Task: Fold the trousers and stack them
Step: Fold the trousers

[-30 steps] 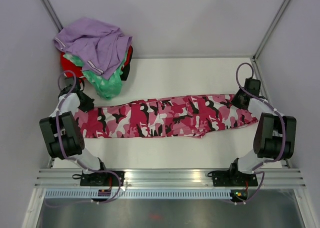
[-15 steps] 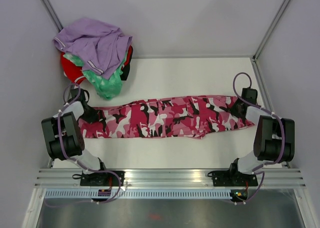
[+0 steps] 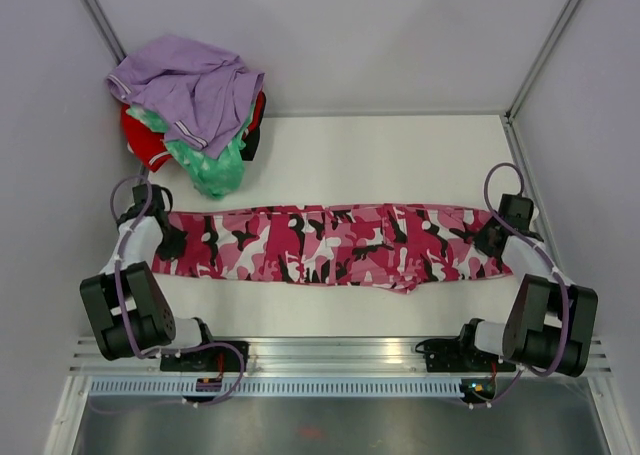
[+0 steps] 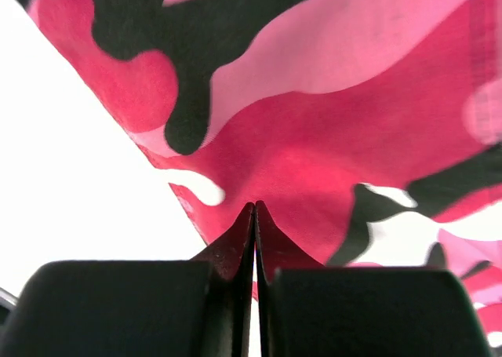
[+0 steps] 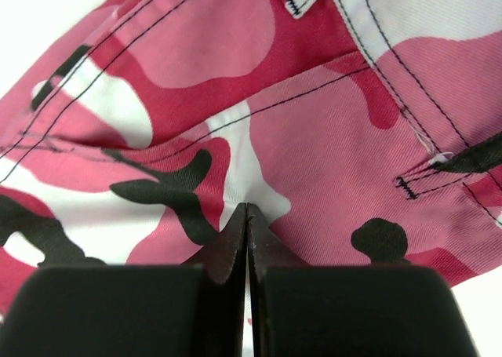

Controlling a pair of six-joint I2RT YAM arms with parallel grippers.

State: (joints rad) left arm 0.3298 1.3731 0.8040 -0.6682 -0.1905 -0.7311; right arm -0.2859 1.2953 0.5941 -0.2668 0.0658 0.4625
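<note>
The pink camouflage trousers [image 3: 320, 247] lie flat and stretched out lengthwise across the white table, left to right. My left gripper [image 3: 172, 243] is at their left end, and the left wrist view shows its jaws [image 4: 255, 208] shut and empty over a hot pink edge of the trousers [image 4: 353, 122]. My right gripper [image 3: 490, 240] is at their right end, the waistband end with belt loops. The right wrist view shows its jaws [image 5: 247, 208] shut and empty, pressing on the trousers [image 5: 314, 137].
A pile of clothes sits at the back left corner: a lavender garment [image 3: 190, 85] on top of green cloth [image 3: 212, 165] and red cloth [image 3: 140, 135]. Grey walls close in the table on three sides. A metal rail [image 3: 340, 355] runs along the near edge.
Both grippers have moved toward the near edge, dragging the trousers closer to me and pulling them straighter and flatter.
</note>
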